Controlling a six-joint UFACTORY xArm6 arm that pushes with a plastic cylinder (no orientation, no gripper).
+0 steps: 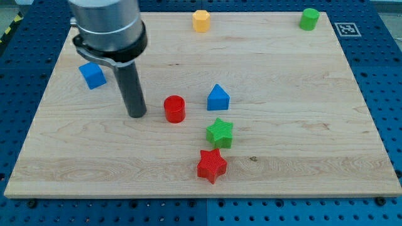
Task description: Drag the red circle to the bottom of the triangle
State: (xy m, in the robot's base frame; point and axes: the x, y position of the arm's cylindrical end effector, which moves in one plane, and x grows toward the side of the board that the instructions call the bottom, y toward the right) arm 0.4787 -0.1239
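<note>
The red circle (174, 108), a short red cylinder, stands near the middle of the wooden board (301, 125). The blue triangle (217, 97) stands just to its right, a small gap between them. My tip (136, 115) rests on the board just left of the red circle, a short gap apart and not touching it. The dark rod rises from the tip to the grey arm at the view's top left.
A green star (220, 132) lies below the triangle, and a red star (211, 165) below that. A blue block (92, 75) is at the left, a yellow block (200, 20) at the top middle, a green cylinder (308, 18) at the top right.
</note>
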